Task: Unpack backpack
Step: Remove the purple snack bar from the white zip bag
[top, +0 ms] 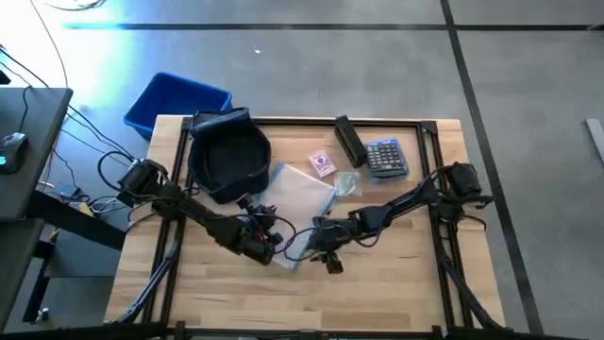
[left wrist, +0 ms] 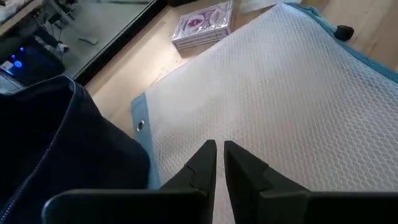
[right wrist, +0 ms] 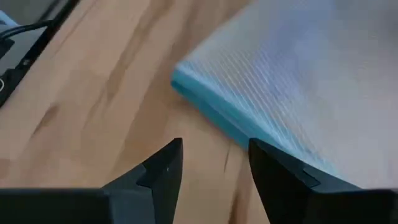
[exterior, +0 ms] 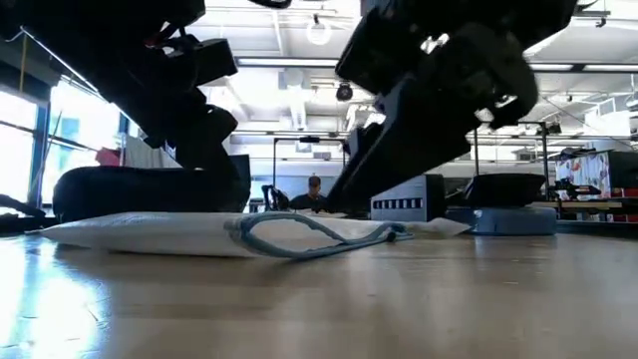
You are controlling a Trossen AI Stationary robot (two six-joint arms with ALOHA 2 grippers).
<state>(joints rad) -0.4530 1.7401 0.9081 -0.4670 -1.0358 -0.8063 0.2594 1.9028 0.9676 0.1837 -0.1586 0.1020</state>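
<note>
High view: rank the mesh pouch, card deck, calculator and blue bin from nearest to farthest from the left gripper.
1. Mesh pouch, right beside the left gripper.
2. Card deck, past the pouch.
3. Calculator, toward the table's far right.
4. Blue bin, off the table's far left corner.

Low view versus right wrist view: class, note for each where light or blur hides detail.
Low view: bright ceiling lights behind leave both arms as dark silhouettes, and the pale mesh zip pouch with blue trim lies sharp while the near wooden table is blurred. Right wrist view: the right gripper, fingers apart, is crisp, but the pouch's blue edge looks smeared and soft.
</note>
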